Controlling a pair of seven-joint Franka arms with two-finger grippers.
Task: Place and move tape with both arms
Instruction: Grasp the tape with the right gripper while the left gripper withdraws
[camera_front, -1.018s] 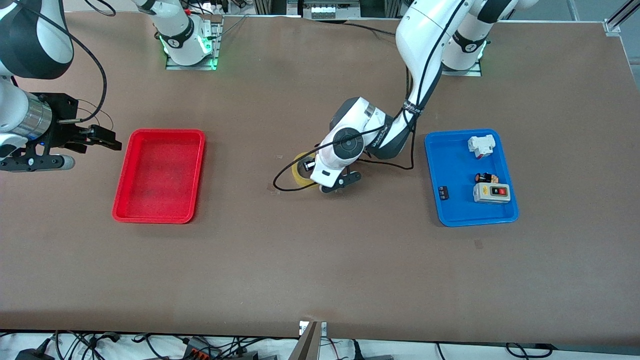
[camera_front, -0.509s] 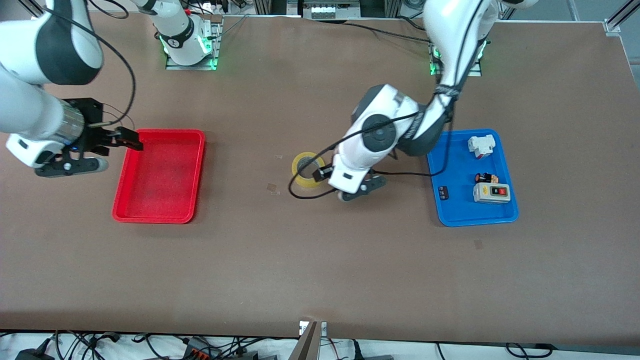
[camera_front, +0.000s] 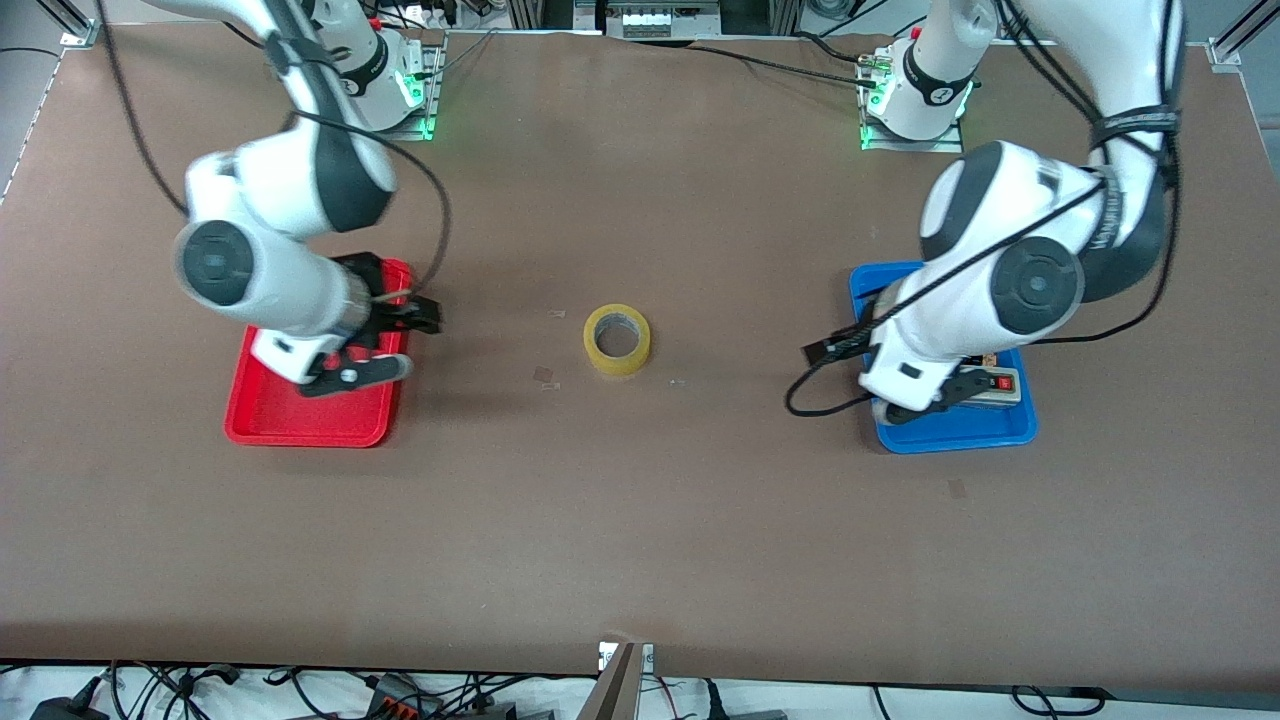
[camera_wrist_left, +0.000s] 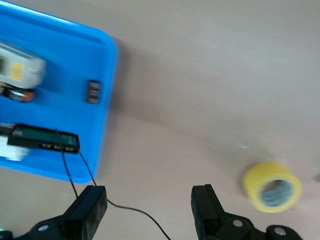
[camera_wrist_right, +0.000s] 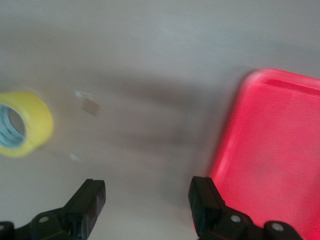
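The tape (camera_front: 617, 338), a yellowish ring, lies flat on the brown table midway between the two trays, and nothing touches it. It also shows in the left wrist view (camera_wrist_left: 260, 175) and the right wrist view (camera_wrist_right: 37, 120). My left gripper (camera_wrist_left: 147, 200) is open and empty, up over the table at the blue tray's (camera_front: 955, 440) edge that faces the tape. In the front view the left arm's hand (camera_front: 930, 350) hides its fingers. My right gripper (camera_front: 415, 318) is open and empty, over the red tray's (camera_front: 300, 425) edge that faces the tape.
The blue tray (camera_wrist_left: 107, 75) holds a grey button box (camera_wrist_left: 20, 67) and a small black part (camera_wrist_left: 93, 91). The red tray (camera_wrist_right: 270, 150) looks bare where it shows. A black cable (camera_front: 820, 400) hangs from the left wrist over the table.
My left gripper has left the tape on the table and swung away to the blue tray. My right arm has moved across the red tray toward the tape. The tape has stayed put.
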